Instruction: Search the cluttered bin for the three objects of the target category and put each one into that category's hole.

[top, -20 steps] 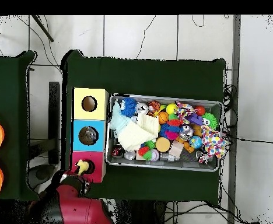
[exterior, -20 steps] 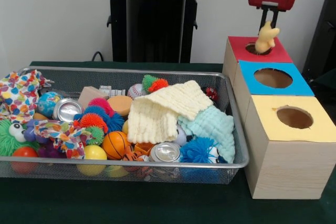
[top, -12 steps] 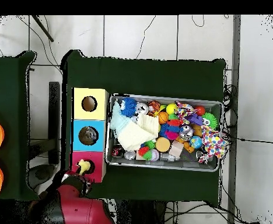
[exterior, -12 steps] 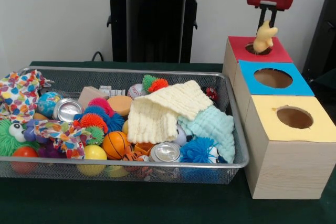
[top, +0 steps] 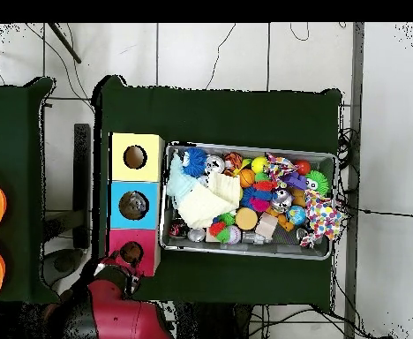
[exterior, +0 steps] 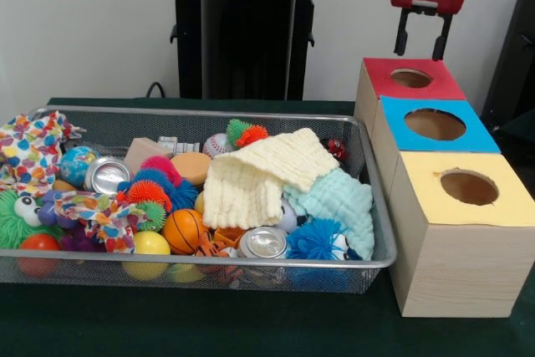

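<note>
Nearest the table's front edge, the yellow-topped box (exterior: pixel 462 232) stands at the right, its round hole (exterior: pixel 469 187) showing only a dark inside. Just beside it on the left, the wire mesh bin (exterior: pixel 192 267) lies along the table (exterior: pixel 209 328), packed with clutter. Along the bin's front wall sit a silver can (exterior: pixel 264 242), a blue spiky ball (exterior: pixel 318 240), an orange basketball (exterior: pixel 184 230), a yellow ball (exterior: pixel 150 244) and a red ball (exterior: pixel 38 244); a green fuzzy toy with eyes (exterior: pixel 15 216) fills the front left corner. A cream knitted cloth (exterior: pixel 259 175) drapes over the middle of the heap, overlapping a pale mint cloth (exterior: pixel 341 202) toward the bin's right wall. A confetti-patterned cloth (exterior: pixel 32 150) hangs over the left rim, with a second can (exterior: pixel 107 175) near it. Further back lie a baseball (exterior: pixel 217 145) and a green and orange spiky toy (exterior: pixel 243 133) by the rear wall.

Behind the yellow box comes the blue-topped box (exterior: pixel 435 127), then the red-topped box (exterior: pixel 410 81) at the table's far right. The gripper (exterior: pixel 423 38) hangs above the red box's hole (exterior: pixel 411 78), its jaws spread apart and holding nothing. No target object shows at that hole; which items in the bin belong to the category cannot be told.
</note>
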Robot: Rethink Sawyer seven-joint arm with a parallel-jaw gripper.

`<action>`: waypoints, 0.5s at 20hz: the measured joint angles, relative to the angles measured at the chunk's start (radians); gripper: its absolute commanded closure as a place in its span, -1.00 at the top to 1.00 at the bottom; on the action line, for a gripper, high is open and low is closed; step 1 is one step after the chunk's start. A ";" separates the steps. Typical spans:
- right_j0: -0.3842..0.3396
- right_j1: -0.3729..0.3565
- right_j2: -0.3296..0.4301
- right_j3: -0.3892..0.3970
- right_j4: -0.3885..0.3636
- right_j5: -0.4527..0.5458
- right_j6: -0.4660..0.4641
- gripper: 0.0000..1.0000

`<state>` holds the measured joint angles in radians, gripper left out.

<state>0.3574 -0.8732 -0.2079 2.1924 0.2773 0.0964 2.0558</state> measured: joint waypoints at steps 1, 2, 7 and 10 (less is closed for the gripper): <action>0.000 0.000 0.000 0.000 0.000 0.000 0.000 1.00; 0.000 0.000 0.000 -0.001 0.000 0.000 0.000 1.00; 0.000 0.000 0.000 -0.004 0.000 0.000 0.000 1.00; 0.000 0.000 0.000 -0.007 0.000 0.000 0.000 1.00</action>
<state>0.3575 -0.8734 -0.2081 2.1856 0.2775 0.0964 2.0558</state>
